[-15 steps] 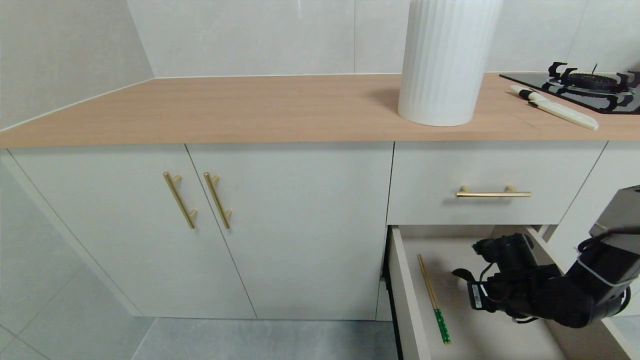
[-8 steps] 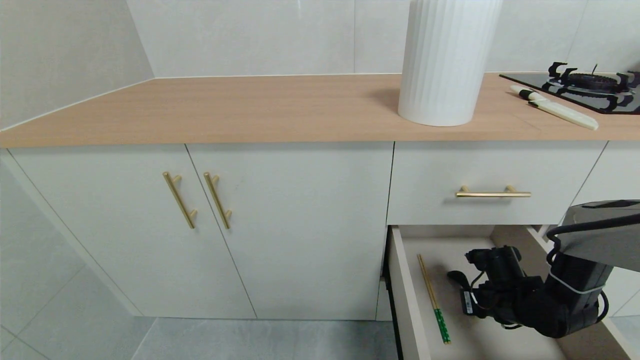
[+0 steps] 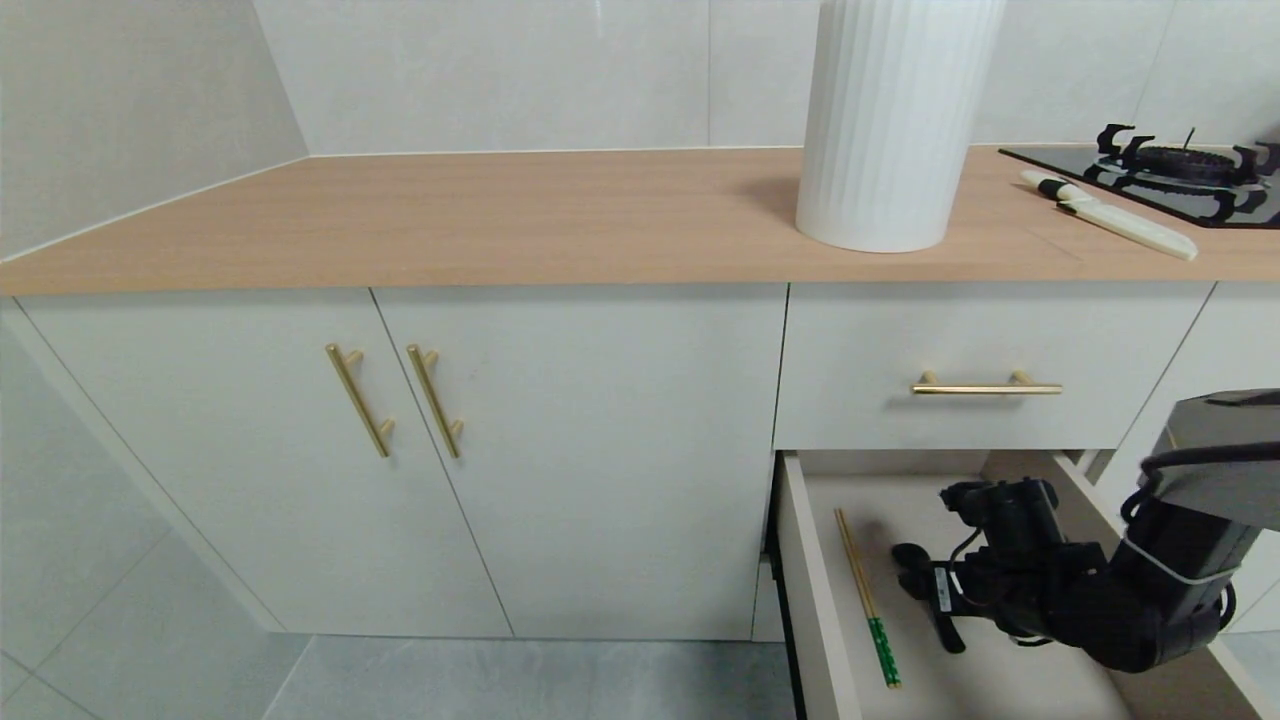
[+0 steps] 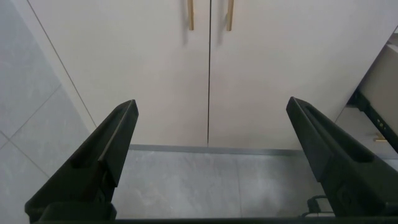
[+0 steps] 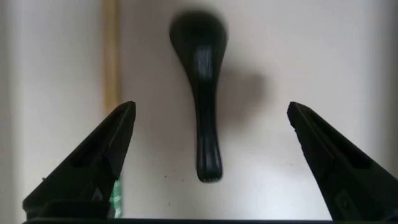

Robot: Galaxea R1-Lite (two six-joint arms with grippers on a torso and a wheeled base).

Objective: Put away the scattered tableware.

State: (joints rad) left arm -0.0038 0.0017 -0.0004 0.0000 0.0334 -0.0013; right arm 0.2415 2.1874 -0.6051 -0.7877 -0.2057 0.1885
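Right tool apart above black spoon in drawer, chopsticks beside spoon, left tool apart facing cabinet doors

Black cabled right arm, grey shell, white label; its tool dark, wedge-fingered

The black spoon lying between my right gripper's spread fingers is blurred, its bowl soft-edged. The chopsticks beside one finger run out past the picture's edge, and that finger covers most of their green end. Ahead of my left gripper, the two door handles are cut off, and the open drawer off to its side shows just a corner. Far above my right gripper, the white ribbed vase loses its top.
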